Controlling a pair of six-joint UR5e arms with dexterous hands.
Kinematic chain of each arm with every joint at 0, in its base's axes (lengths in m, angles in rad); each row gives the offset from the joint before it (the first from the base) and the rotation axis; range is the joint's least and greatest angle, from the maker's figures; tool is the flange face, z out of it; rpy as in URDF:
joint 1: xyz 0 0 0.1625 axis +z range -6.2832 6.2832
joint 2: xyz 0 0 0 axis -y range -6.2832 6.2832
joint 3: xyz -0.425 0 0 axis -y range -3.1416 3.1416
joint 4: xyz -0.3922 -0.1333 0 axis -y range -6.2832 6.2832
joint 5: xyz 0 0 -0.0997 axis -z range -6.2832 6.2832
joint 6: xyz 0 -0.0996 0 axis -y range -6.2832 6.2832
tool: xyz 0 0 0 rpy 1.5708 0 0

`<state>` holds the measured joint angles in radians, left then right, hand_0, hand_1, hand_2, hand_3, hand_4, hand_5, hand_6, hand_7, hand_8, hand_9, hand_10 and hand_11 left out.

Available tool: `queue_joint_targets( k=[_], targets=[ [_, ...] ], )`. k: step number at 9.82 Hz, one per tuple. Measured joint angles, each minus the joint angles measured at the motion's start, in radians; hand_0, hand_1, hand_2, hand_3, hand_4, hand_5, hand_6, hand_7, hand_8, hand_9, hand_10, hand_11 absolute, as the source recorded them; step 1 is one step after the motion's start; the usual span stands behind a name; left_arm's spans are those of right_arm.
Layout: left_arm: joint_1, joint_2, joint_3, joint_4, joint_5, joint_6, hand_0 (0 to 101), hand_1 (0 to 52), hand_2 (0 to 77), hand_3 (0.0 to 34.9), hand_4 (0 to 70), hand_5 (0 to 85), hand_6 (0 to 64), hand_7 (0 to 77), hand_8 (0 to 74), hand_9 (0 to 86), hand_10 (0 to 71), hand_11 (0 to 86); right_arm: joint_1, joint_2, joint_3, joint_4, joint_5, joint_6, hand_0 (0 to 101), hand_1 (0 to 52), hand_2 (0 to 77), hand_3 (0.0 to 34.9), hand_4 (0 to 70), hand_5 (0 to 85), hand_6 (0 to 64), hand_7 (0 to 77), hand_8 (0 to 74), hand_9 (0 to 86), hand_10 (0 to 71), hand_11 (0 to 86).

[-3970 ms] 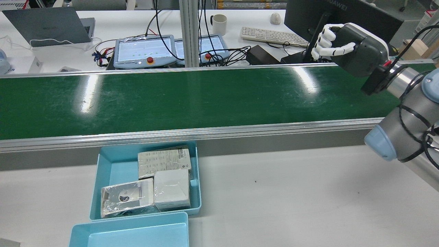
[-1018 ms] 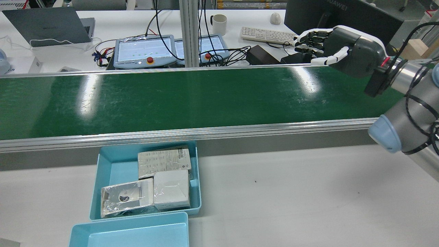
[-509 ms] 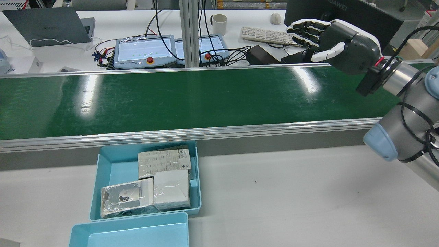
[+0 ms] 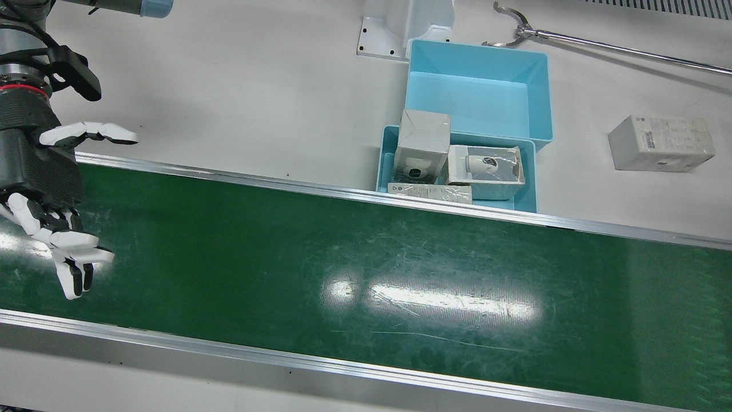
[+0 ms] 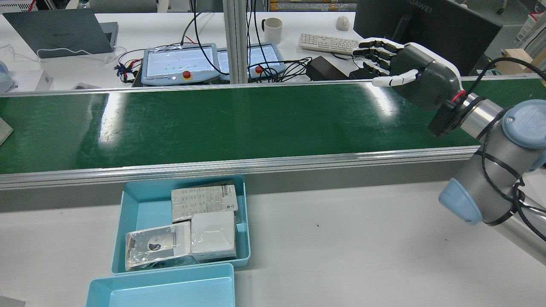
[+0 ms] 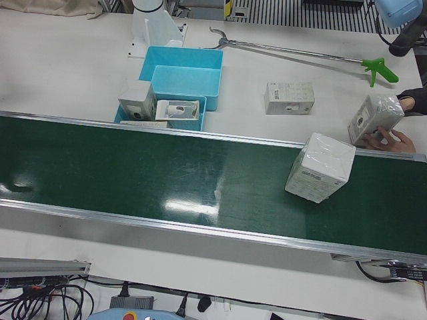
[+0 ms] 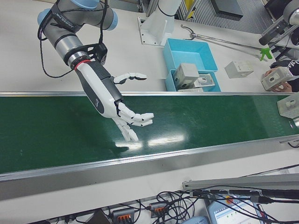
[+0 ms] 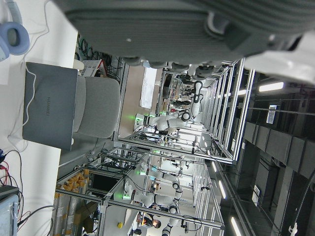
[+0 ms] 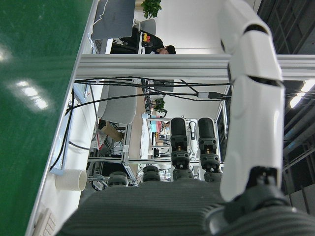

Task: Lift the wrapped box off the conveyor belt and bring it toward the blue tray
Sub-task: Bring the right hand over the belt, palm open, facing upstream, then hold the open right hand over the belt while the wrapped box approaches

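Note:
A plastic-wrapped white box (image 6: 320, 167) lies tilted on the green conveyor belt (image 6: 167, 173), at the end before my left arm. Only its corner shows at the belt's left edge in the rear view (image 5: 3, 130). My right hand (image 5: 409, 72) hovers open over the belt's other end, fingers spread, holding nothing, also seen from the front (image 4: 51, 229) and right-front (image 7: 117, 107). Two blue trays sit beside the belt: one empty (image 4: 537, 97), one (image 4: 529, 194) holding several wrapped boxes. My left hand (image 8: 197, 29) shows only as a palm edge in its own view.
A person's hand holds another wrapped box (image 6: 377, 120) on the table by the belt's end. A white carton (image 6: 289, 98) and a green-handled reach tool (image 6: 300, 53) lie on the table beside the trays. Pendants, cables and a keyboard (image 5: 328, 42) sit beyond the belt.
My right hand uncurled its fingers, then moved left and lower over the belt. A box corner has appeared at the belt's left edge in the rear view.

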<state>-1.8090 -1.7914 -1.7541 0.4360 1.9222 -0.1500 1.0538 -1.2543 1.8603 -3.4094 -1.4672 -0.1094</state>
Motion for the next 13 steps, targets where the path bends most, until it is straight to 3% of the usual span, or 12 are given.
queue_joint_targets(
  k=[1, 2, 8, 13],
  targets=[
    [0.0, 0.0, 0.0, 0.0, 0.0, 0.0, 0, 0.0, 0.5, 0.0, 0.0, 1.1, 0.5, 0.0, 0.0, 0.0, 0.5, 0.0, -0.007, -0.011, 0.001, -0.005, 0.0, 0.007, 48, 16.4, 20.2, 9.7, 12.5, 27.8, 6.5, 24.5, 0.0, 7.6, 1.1, 2.2],
    [0.0, 0.0, 0.0, 0.0, 0.0, 0.0, 0, 0.0, 0.5, 0.0, 0.0, 1.1, 0.0, 0.0, 0.0, 0.0, 0.5, 0.0, -0.011, -0.02, 0.002, -0.008, 0.0, 0.016, 48, 16.4, 21.8, 12.2, 9.8, 27.3, 6.0, 24.0, 0.0, 7.1, 1.1, 4.4],
    [0.0, 0.0, 0.0, 0.0, 0.0, 0.0, 0, 0.0, 0.5, 0.0, 0.0, 1.1, 0.0, 0.0, 0.0, 0.0, 0.5, 0.0, -0.021, -0.019, -0.001, -0.01, 0.011, 0.035, 48, 17.5, 23.5, 12.1, 14.2, 29.5, 7.6, 26.7, 0.0, 7.6, 2.7, 4.4],
    [0.0, 0.0, 0.0, 0.0, 0.0, 0.0, 0, 0.0, 0.5, 0.0, 0.0, 1.1, 0.0, 0.0, 0.5, 0.0, 0.0, 0.0, -0.023, -0.021, -0.007, -0.01, 0.011, 0.049, 49, 18.0, 22.9, 13.9, 11.5, 28.4, 7.6, 25.6, 0.0, 7.6, 1.6, 4.4]
  ],
)
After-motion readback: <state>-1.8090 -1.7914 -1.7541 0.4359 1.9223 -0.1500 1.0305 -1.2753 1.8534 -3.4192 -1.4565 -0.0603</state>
